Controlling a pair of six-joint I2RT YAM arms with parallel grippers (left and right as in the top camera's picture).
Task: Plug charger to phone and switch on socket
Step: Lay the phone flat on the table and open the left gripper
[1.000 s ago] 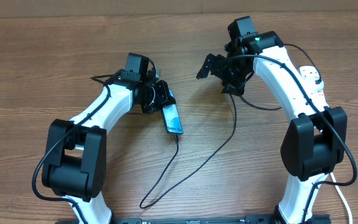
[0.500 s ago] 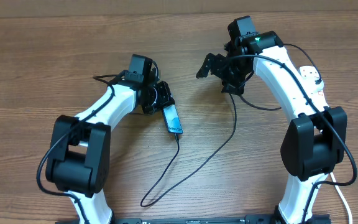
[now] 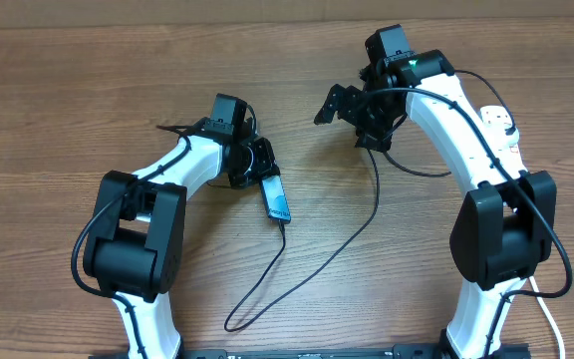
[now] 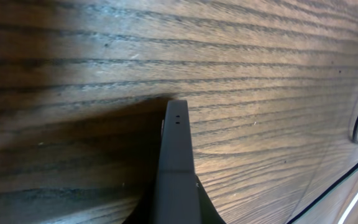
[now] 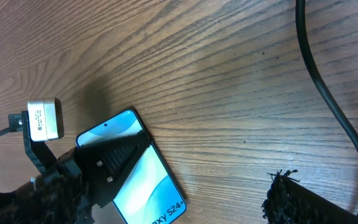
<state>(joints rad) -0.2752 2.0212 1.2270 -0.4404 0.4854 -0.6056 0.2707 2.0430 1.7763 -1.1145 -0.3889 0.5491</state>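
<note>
— Where is the socket [image 3: 499, 122] seen?
— At the right side of the table [image 3: 68, 100], half hidden by the right arm. The right fingers [image 3: 331, 104] are spread, and it lies to their right.
— And the phone [image 3: 276, 196]?
— The left fingers [image 5: 120, 162] grip it between them. Its near end is touched by the charger [image 3: 352, 234].

A wooden table [image 3: 58, 90] is seen, brown, with fine dark grain lines running along its length. Its bare surface is spread beneath the left claw [image 3: 264, 168] and out on every side of it. Just beside that claw, a dark shadow [image 4: 73, 143] is cast on the wood. Off to the right of the claw, a pale strip [image 3: 526, 6] is shown, too narrow to be identified.
</note>
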